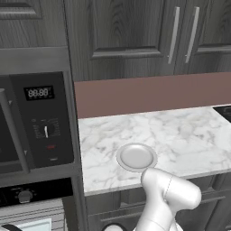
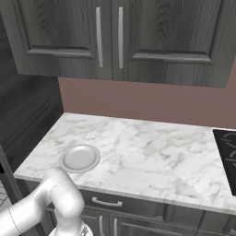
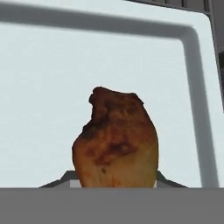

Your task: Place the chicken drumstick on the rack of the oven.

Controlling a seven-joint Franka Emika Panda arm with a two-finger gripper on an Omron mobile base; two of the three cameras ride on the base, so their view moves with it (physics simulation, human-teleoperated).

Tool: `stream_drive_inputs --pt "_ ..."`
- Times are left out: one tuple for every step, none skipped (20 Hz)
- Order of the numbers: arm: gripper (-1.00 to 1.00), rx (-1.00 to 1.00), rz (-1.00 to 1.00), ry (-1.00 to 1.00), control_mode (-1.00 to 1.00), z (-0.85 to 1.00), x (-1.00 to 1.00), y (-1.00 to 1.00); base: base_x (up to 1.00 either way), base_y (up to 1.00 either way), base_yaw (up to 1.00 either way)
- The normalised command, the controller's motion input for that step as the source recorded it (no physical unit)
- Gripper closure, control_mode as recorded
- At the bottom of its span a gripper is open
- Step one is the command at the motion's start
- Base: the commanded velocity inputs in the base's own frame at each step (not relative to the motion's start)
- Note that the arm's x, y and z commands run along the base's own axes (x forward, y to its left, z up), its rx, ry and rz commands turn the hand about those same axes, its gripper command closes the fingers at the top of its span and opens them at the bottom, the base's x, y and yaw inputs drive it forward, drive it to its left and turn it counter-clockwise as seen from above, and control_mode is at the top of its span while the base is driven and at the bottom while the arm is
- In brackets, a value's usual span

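Observation:
The chicken drumstick (image 3: 116,140) looms close in the hand view, golden-brown, its narrower end up. My gripper (image 3: 114,181) is shut on its lower part, and the meat covers most of both fingers. Behind it lies a pale flat panel (image 3: 52,87) with a raised grey rim (image 3: 192,87); I cannot tell which part of the oven this is. In the left base view the oven (image 1: 31,211) sits at the lower left, with its dark control strip and round silvery knob (image 1: 25,196). My arm (image 1: 169,194) bends down past the counter front.
The round pale grey plate (image 1: 136,157) (image 2: 79,157) lies bare near the marble counter's front edge (image 2: 138,184). A black-panelled appliance with a clock display (image 1: 43,122) stands above the oven. A dark cooktop (image 2: 228,152) lies at the counter's right end. Dark cabinets hang overhead.

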Motion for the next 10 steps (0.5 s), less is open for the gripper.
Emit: stream_drive_inputs --pt "-1.00 0.00 0.00 0.00 -1.00 0.00 0.00 0.00 0.00 0.00 0.00" --pt "-1.00 0.00 0.00 0.00 -1.00 0.00 0.00 0.00 0.00 0.00 0.00" --pt "-1.00 0.00 0.00 0.00 -1.00 0.00 0.00 0.00 0.00 0.00 0.00" --pt "-1.00 0.00 0.00 0.00 -1.00 0.00 0.00 0.00 0.00 0.00 0.00" --pt "-1.00 0.00 0.00 -0.04 -1.00 0.00 0.00 0.00 0.00 0.00 0.00" --pt "-1.00 0.00 0.00 -0.04 -1.00 0.00 0.00 0.00 0.00 0.00 0.00" --pt "-1.00 0.00 0.00 -0.04 -1.00 0.02 0.00 0.00 0.00 0.00 0.00" --pt "-1.00 0.00 0.00 -0.07 -1.00 0.09 -0.01 0.00 0.00 0.00 0.00" --pt "-1.00 0.00 0.00 -0.07 -1.00 0.14 -0.11 0.00 0.00 0.00 0.00" --pt "-1.00 0.00 0.00 -0.03 -1.00 0.31 -0.16 0.00 0.00 0.00 0.00"
